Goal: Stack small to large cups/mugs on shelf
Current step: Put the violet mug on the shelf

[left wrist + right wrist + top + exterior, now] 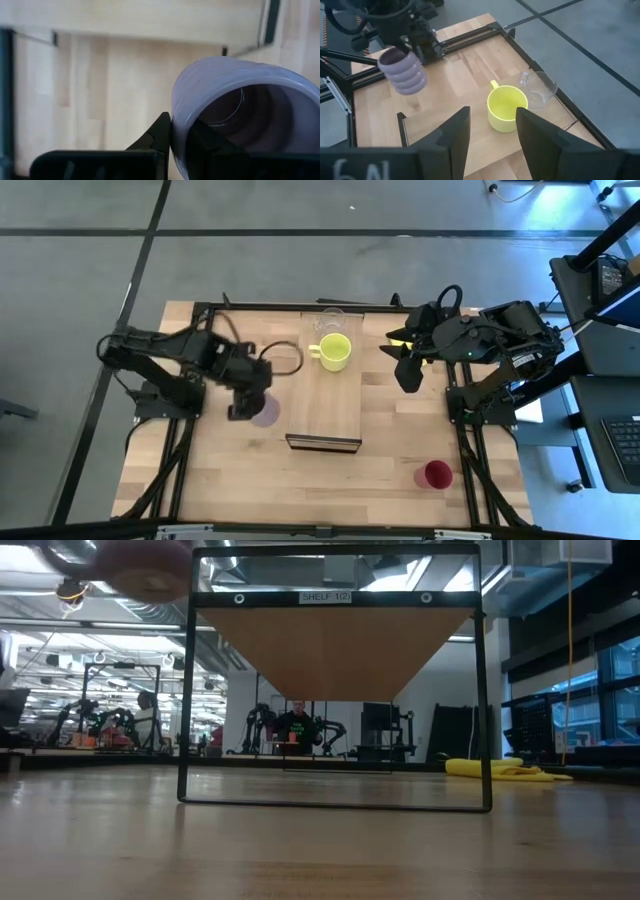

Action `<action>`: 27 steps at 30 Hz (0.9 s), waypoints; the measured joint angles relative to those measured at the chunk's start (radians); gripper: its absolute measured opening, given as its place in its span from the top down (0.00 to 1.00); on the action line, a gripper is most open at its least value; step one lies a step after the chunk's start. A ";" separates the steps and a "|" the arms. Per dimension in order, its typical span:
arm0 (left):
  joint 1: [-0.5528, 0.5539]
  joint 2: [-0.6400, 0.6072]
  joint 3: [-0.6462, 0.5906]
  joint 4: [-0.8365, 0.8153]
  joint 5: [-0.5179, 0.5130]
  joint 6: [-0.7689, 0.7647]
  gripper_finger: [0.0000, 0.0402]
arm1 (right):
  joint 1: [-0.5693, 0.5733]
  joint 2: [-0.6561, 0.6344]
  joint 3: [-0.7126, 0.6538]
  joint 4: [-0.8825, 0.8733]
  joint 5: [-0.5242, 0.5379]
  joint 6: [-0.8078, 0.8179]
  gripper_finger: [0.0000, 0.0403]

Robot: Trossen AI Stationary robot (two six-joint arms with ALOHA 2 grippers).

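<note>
My left gripper (250, 406) is shut on a ribbed purple mug (266, 414), held in the air over the table just left of the shelf (325, 405). The shelf is a long light-wood plank. A yellow-green mug (335, 352) stands on it toward its far end, and a clear glass cup (331, 320) stands behind that mug at the far end. A red cup (436, 474) stands on the table at the near right. My right gripper (405, 366) hangs open and empty, raised, to the right of the shelf. My left gripper pinches the purple mug's rim (174, 131), with one finger (202, 142) inside the mouth and the other (159, 136) outside the wall. The fingers come steeply from above. The mug (403, 73) hangs tilted below them, clear of table and shelf.
A black metal frame (200, 310) runs around the tabletop, and the arms' bases stand at its left and right. Bare wood lies between the shelf and the red cup. A yellow cloth (500, 769) lies on the table to the right of the shelf, toward the far side.
</note>
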 joint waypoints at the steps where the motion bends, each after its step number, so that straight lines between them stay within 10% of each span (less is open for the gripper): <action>1: 0.019 0.025 0.039 -0.007 -0.001 0.028 0.94 | 0.000 0.000 0.000 0.000 0.000 0.000 0.60; 13: 0.169 0.331 0.437 -0.025 0.033 0.304 0.94 | 0.000 0.000 0.000 0.001 0.021 0.012 0.60; 27: 0.198 0.547 0.600 0.032 0.067 0.490 0.94 | 0.000 0.000 0.000 -0.002 0.033 0.031 0.60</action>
